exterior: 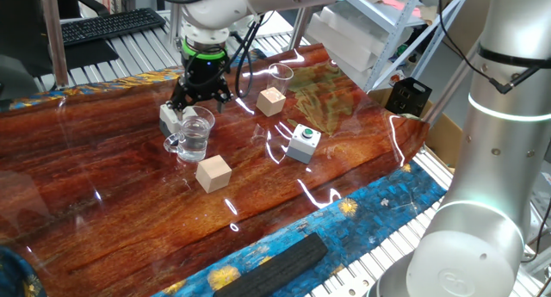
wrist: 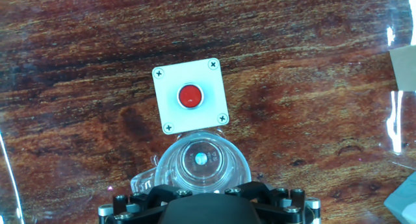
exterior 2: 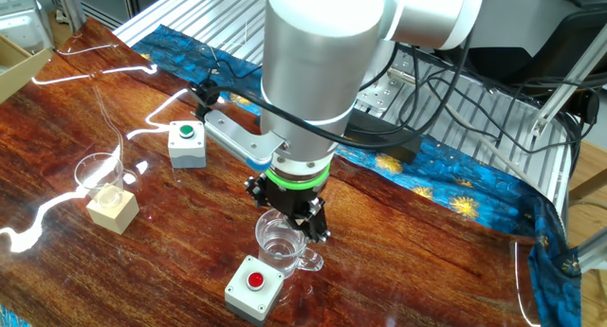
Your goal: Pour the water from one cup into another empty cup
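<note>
Glass mug (exterior: 195,133) upright on the table (exterior: 103,185), left of centre in one fixed view, handle toward frame left; water inside can be made out. Gripper (exterior: 199,97) sits directly above its rim; fingers fully open. Red-button box (wrist: 190,96) just beside the mug. Smaller clear cup (exterior 2: 98,173) at left in the other fixed view, touching a wooden cube (exterior 2: 113,209); looks empty.

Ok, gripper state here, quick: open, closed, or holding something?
Gripper: directly above the clear glass handled mug, fingers fully open; not gripping the mug.
</note>
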Robot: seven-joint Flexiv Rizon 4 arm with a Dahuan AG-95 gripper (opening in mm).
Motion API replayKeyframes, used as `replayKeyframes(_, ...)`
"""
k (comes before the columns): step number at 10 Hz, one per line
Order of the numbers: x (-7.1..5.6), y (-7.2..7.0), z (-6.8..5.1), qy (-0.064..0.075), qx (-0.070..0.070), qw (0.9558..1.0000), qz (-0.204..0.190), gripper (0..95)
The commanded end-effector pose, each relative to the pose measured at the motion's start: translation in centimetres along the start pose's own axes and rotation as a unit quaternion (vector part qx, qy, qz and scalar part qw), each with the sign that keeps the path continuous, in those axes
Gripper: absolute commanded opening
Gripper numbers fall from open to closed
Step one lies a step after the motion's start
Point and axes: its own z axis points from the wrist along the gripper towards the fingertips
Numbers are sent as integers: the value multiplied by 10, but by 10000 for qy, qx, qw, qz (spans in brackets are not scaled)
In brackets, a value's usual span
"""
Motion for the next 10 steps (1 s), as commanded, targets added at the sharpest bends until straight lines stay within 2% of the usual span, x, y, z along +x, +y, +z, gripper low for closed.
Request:
replayKeyframes(1, 1, 0, -1, 12, -9, 10000, -62, 950)
replayKeyframes(4, 1, 0, -1, 38, -39, 10000, -28, 950)
replayKeyframes(7, -5, 7, 5, 96, 3, 10000, 0, 950)
replayKeyframes(10, -8, 11, 9, 82, 100, 9999, -30, 950)
